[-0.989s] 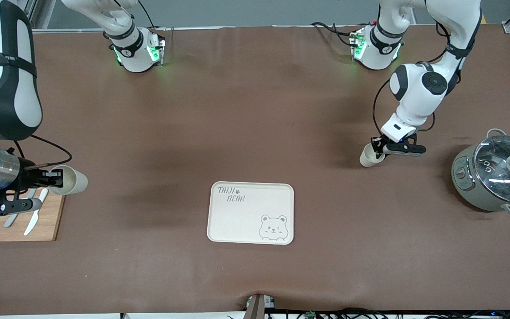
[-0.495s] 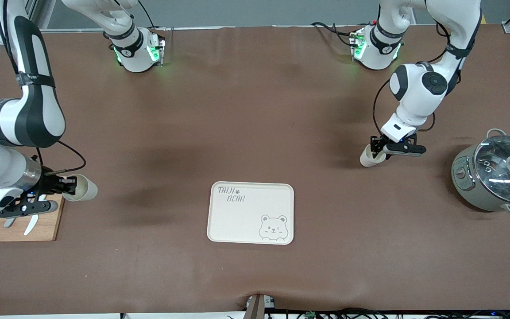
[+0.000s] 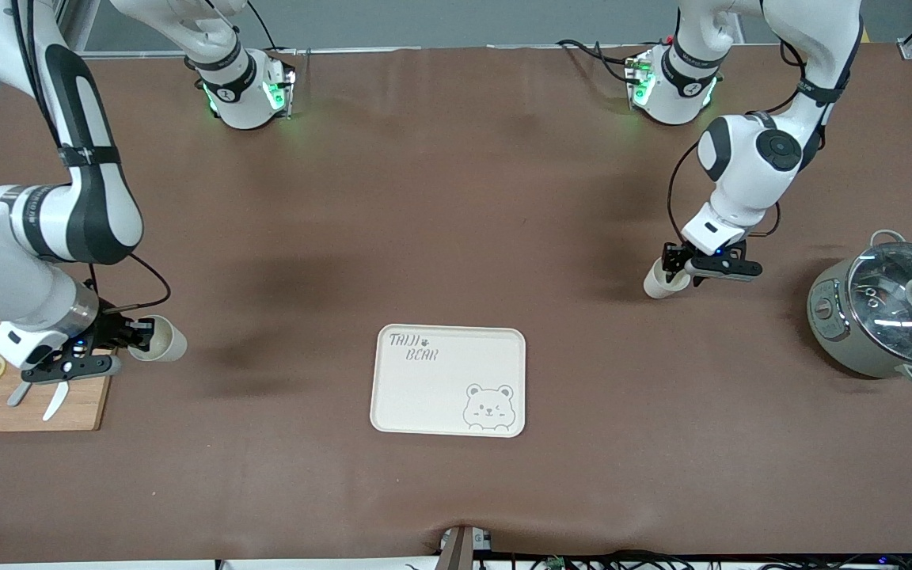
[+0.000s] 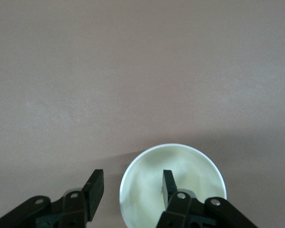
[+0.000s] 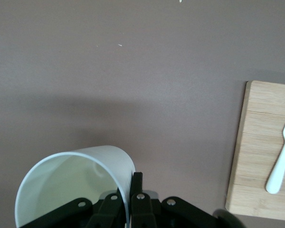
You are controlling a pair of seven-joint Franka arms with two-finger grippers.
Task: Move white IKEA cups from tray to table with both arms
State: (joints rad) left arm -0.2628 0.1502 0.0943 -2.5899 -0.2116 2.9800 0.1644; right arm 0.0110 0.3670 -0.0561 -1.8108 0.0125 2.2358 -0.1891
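The brown table (image 3: 456, 237) is carrying a grey-green pot (image 3: 883, 317) at the left arm's end and a bear tray (image 3: 448, 380) in the middle. The right gripper (image 3: 139, 336) is hanging over the table beside the cutting board (image 3: 68, 404), pinching one white cup's (image 3: 161, 340) rim. The left gripper (image 3: 674, 267) is straddling the wall of the other cup (image 3: 659, 283), which stands between tray and pot, with its fingers (image 4: 167, 183) apart.

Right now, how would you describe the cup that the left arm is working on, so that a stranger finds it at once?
Find the grey-green pot with the glass lid at the left arm's end of the table. Beside it, toward the middle, a small cream-white cup stands on the brown table, the left gripper open astride its rim. The other white cup is tilted in the right gripper, near the wooden board.
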